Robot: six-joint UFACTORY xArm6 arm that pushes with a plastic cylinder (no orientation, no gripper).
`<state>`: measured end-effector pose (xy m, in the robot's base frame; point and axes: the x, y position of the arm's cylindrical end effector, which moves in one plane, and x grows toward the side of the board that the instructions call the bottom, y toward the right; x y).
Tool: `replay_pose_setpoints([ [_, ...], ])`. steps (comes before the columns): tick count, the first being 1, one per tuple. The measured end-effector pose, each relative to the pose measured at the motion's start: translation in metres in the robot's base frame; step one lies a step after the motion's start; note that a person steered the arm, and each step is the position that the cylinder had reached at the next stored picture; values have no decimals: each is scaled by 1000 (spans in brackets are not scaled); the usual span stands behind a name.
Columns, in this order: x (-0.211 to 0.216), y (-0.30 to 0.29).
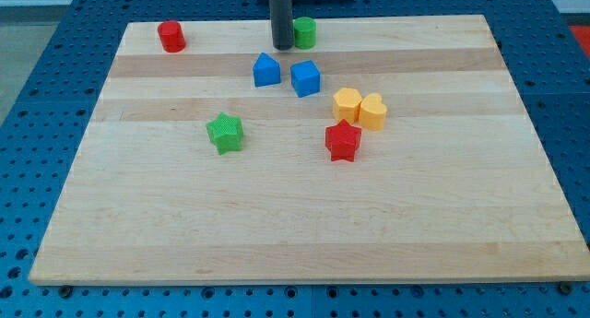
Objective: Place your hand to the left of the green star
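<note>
The green star [225, 133] lies on the wooden board [277, 226], left of the middle. My tip [281, 47] is at the view's top, well up and to the right of the green star, touching or just beside the left side of a green block [304, 31]. A blue block with a peaked top [266, 69] sits just below my tip.
A blue cube [305, 77] lies right of the peaked blue block. A yellow hexagon-like block [347, 104] and a yellow heart [372, 111] sit together, with a red star [343, 140] below them. A red block [171, 36] is at the top left.
</note>
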<state>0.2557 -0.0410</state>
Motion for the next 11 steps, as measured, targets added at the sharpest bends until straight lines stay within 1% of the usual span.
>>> replay_pose_setpoints([
  [1, 9, -6],
  [3, 10, -17],
  [4, 12, -50],
  [5, 26, -82],
  [6, 53, -113],
  [7, 99, -124],
  [9, 183, -123],
  [10, 211, -110],
  [11, 212, -79],
])
